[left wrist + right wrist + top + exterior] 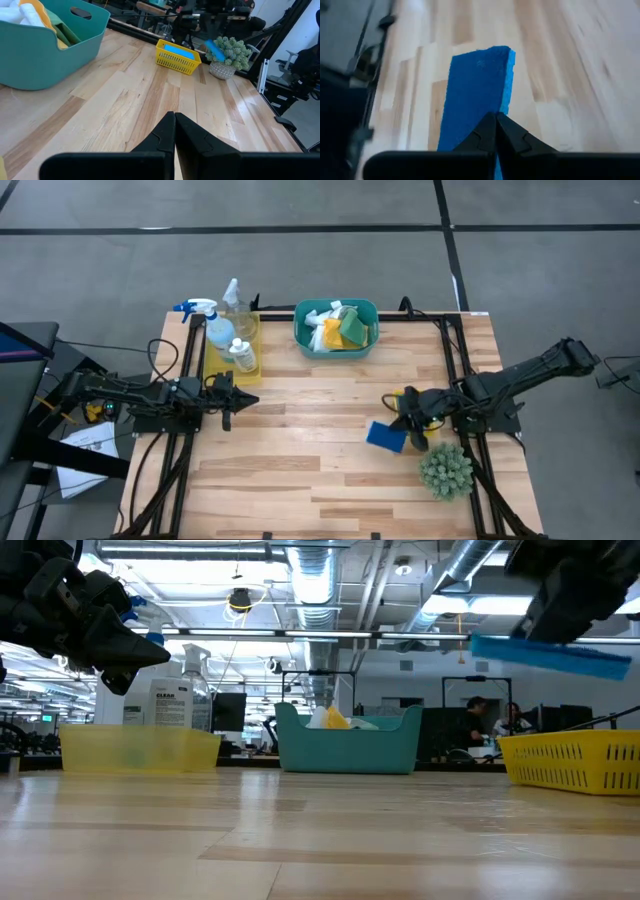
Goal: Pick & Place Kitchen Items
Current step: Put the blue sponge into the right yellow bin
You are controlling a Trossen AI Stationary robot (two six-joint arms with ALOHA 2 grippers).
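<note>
Cloths (338, 326) in teal basin (301, 332)

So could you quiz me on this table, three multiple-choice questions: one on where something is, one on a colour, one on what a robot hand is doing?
1. Where is the spray bottle?
A. teal basin
B. yellow tray, table's far left
C. beside the plant

2. What colour is the sponge in the right end effector?
A. dark blue
B. yellow
C. white

3. What state is the left end effector in?
A. shut on a cloth
B. wide open
C. shut, empty

Answers: B, the high view shows it standing in that tray; A, the right wrist view shows dark blue; C, its fingers meet with nothing between.
</note>
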